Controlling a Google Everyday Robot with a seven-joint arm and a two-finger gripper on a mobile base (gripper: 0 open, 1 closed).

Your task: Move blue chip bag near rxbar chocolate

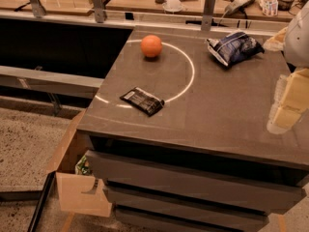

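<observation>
You have the whole move ahead of you, judging by how things lie. The blue chip bag (234,47) sits puffy and crinkled at the far right of the worktop (217,120), outside the white ring (191,66) painted on the surface. The rxbar chocolate (142,101) lies flat on the near left arc of that ring, well apart from the bag. The orange ball (151,46) rests inside the ring towards the far side, between neither of them and touching nothing. Your hand (288,103) shows as a pale, smeared shape at the right edge of the view, over the right side of the worktop, nearer you than the bag and not touching it. You cannot tell from this view whether it is open or closed, and nothing appears to be held in it. What is left, as I judge it: reach the bag, take hold of it, carry it across towards the near left, and set it down just beside the bar. The hand and the arm (300,30) above it are cut off by the frame, so how they line up with the bag is hard to make out. The bar's print is too faint to read.
</observation>
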